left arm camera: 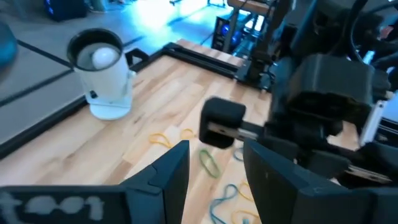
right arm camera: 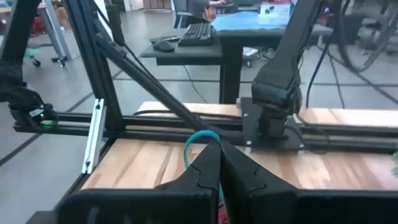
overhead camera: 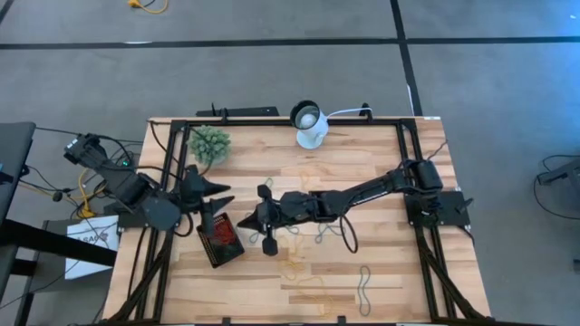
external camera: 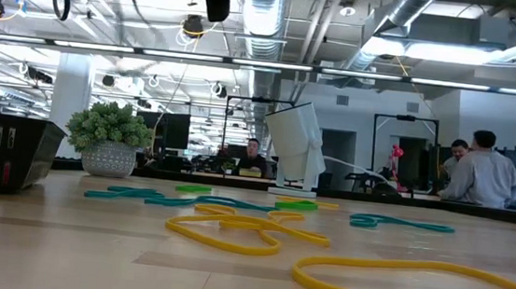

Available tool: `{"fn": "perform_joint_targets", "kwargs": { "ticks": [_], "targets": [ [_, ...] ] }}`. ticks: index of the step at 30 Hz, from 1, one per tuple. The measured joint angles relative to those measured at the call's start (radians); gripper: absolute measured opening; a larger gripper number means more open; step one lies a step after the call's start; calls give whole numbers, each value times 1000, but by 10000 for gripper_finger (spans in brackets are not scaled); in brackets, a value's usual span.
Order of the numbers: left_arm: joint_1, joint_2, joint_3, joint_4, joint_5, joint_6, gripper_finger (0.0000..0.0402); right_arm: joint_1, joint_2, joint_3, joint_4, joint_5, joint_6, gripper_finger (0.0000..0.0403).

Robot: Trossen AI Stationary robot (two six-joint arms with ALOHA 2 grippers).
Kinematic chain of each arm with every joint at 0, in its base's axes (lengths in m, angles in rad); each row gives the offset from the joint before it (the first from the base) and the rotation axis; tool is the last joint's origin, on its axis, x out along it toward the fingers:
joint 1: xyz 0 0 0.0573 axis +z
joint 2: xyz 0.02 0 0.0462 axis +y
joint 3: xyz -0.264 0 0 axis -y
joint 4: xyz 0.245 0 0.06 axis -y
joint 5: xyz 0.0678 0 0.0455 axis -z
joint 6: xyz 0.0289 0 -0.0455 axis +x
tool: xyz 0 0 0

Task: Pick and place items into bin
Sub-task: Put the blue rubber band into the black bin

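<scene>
Right gripper (right arm camera: 219, 163) pinching teal loop (right arm camera: 198, 142), beside bin (overhead camera: 220, 239)

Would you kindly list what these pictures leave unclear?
- Bin contents: high view, too small, partly under the left claw.
- Bin interior: low view, wall hides it.
- Teal loop: right wrist view, mostly hidden by the shut right claw.
</scene>
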Motion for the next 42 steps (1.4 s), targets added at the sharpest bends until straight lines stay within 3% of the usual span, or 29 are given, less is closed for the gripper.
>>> {"fn": "perform_joint_targets", "kwargs": {
  "ticks": [7, 19, 27, 37, 42],
  "targets": [
    [1, 28, -1, -2, -13, 17, 141, -11, 159, 57, 135, -6, 44, 0],
    [1, 28, -1, -57, -3, 4, 141, -20, 402, 390, -142, -103, 88, 0],
    [1, 29, -1, -77, -3, -11, 141, -20, 424, 431, -221, -104, 18, 4],
    [1, 29, -1, -76, -2, -12, 141, -27, 423, 429, -242, -105, -17, 87],
    [1, 28, -1, -75, 1, -13, 141, -33, 403, 428, -378, -108, -10, 118]
  ]
}}
